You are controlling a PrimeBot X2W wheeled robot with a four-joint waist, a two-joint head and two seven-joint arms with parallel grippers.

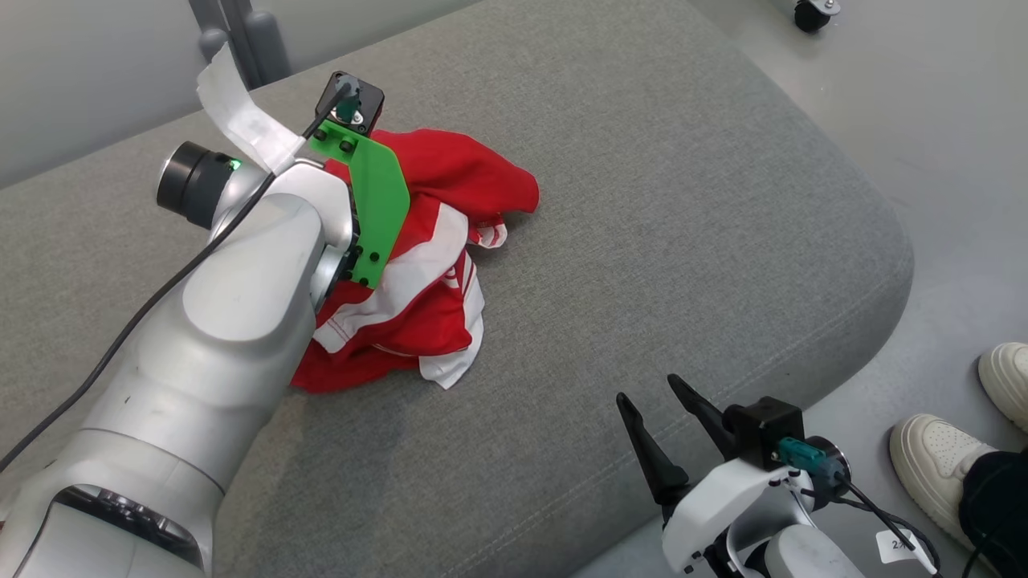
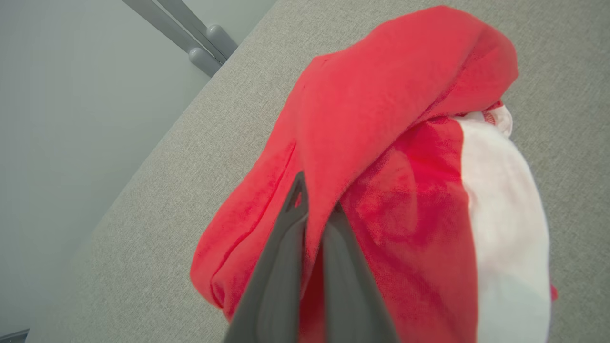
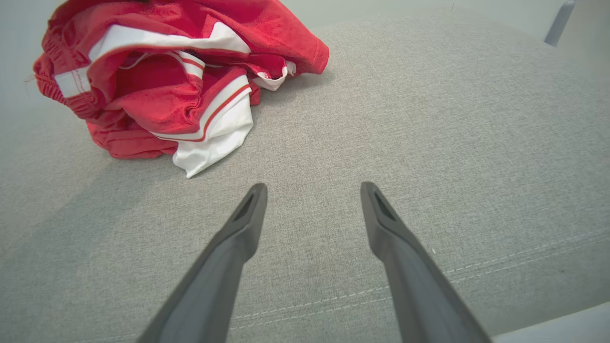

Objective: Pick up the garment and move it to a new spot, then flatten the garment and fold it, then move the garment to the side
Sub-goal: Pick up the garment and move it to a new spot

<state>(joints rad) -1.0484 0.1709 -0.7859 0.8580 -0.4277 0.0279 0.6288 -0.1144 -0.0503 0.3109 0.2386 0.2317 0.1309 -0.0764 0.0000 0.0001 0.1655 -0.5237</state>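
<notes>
While left end effector (image 2: pixel 317 195) pinches garment (image 2: pixel 381 105), cushion (image 2: pixel 190 143) beneath

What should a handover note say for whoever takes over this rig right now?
Left gripper: shut, pinching a fold of the garment.
Right gripper: open, holding nothing, over the near edge of the grey cushion, apart from the garment.
Garment: red and white, a crumpled heap resting on the cushion.
Done: the grasp.
Left: lift and move it to a new spot, flatten, fold, move it aside.
Note: a person's shoes are on the floor by the robot's right side.
</notes>
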